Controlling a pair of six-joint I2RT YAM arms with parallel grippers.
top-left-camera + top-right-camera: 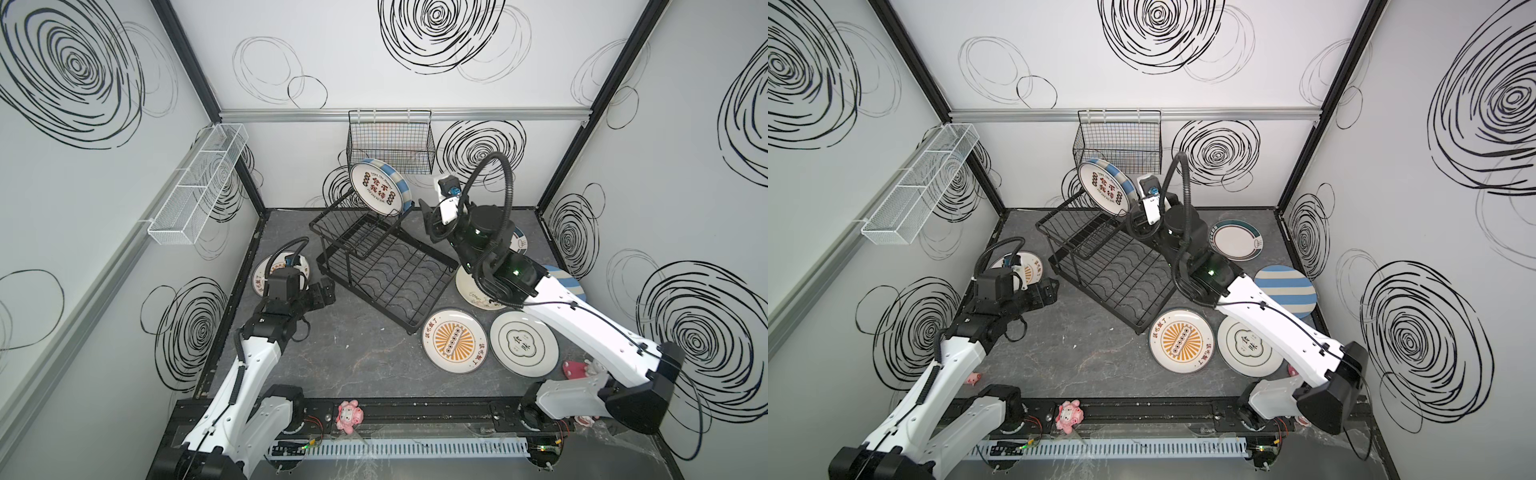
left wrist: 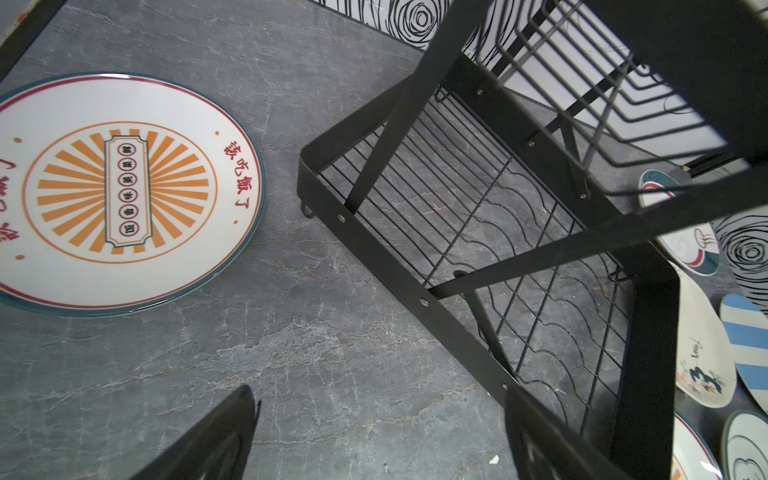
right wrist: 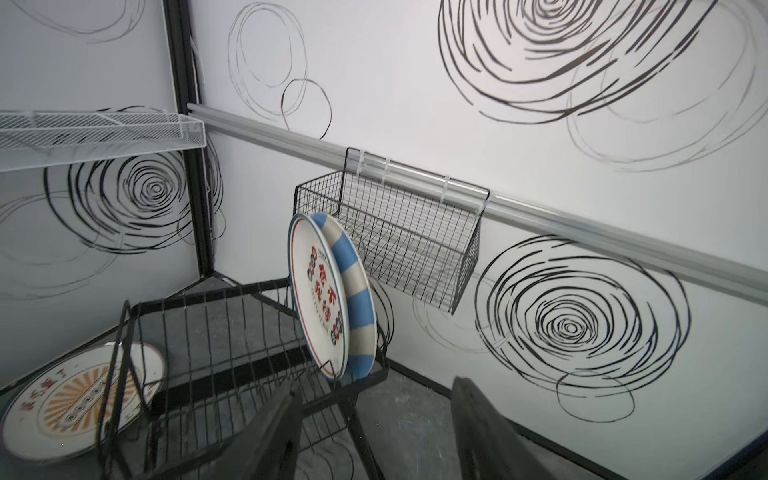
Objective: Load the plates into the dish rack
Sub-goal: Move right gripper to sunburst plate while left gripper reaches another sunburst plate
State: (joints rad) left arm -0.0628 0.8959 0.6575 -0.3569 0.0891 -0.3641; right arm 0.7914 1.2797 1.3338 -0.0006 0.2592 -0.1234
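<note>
- In a top view the dish rack (image 1: 386, 278) sits mid-frame. Two plates (image 1: 376, 189) stand upright in its raised tier, upper centre, and a sunburst plate (image 1: 454, 340) lies flat at lower right.
- Left wrist view: the left gripper (image 2: 382, 444) gapes empty beside the rack.
- Right wrist view: the right gripper (image 3: 374, 436) is spread apart, holding nothing, near the racked plates.

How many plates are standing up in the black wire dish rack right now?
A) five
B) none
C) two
C: a white round plate with red characters and a blue-and-cream striped plate lean together on edge on the upper tier of the black wire dish rack.
</note>
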